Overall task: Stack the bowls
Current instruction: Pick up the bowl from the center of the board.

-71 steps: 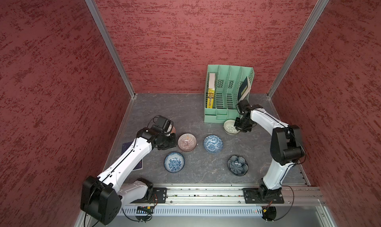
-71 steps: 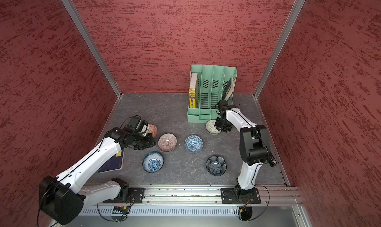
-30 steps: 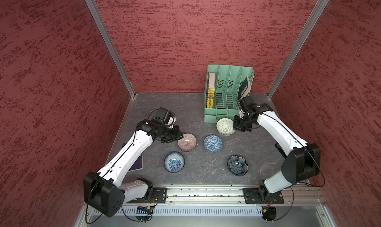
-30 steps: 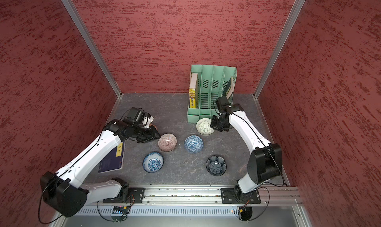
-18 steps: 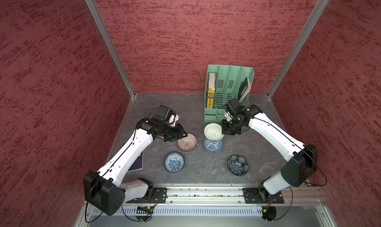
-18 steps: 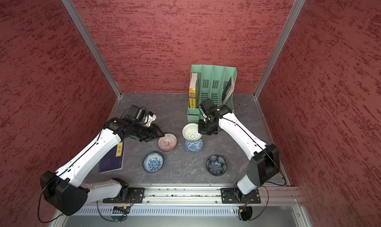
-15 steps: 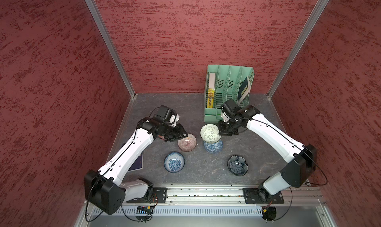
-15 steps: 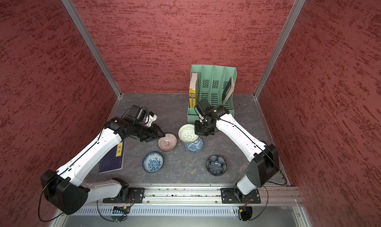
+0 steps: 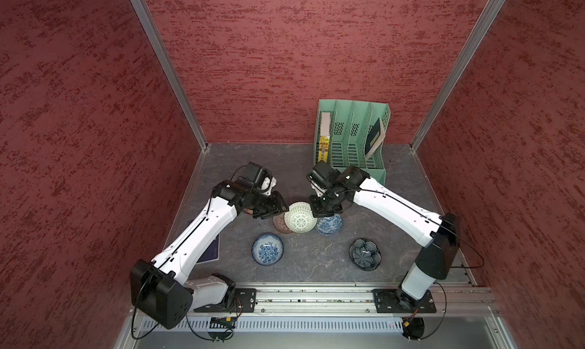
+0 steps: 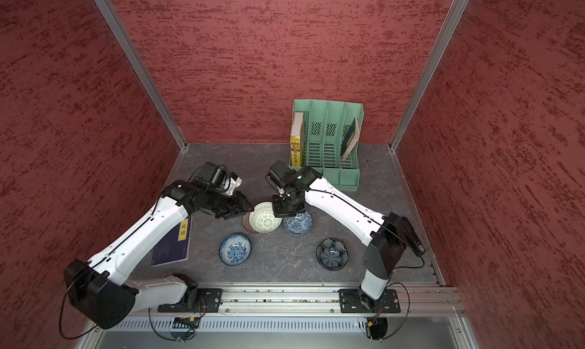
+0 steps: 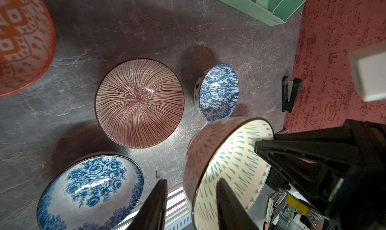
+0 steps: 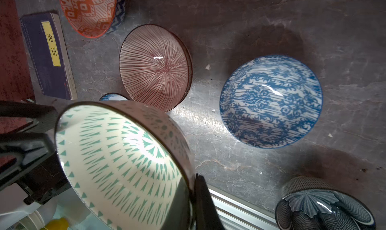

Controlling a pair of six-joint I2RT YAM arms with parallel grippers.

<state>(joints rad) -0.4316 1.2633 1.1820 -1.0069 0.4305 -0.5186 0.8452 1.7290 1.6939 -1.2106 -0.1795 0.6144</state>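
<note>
Cream bowl (image 9: 300,218), clamped in right hand (image 9: 316,212), shifted over striped bowl (image 9: 278,225); left hand (image 9: 280,208) apart.

- Even overhead light fills both top views, sharp throughout; soft shadows sit below the right gripper (image 9: 320,212).
- Wrist views: glare glints on the striped bowl (image 11: 139,102); the close cream bowl (image 12: 117,160) blurs, edges bowing.
</note>
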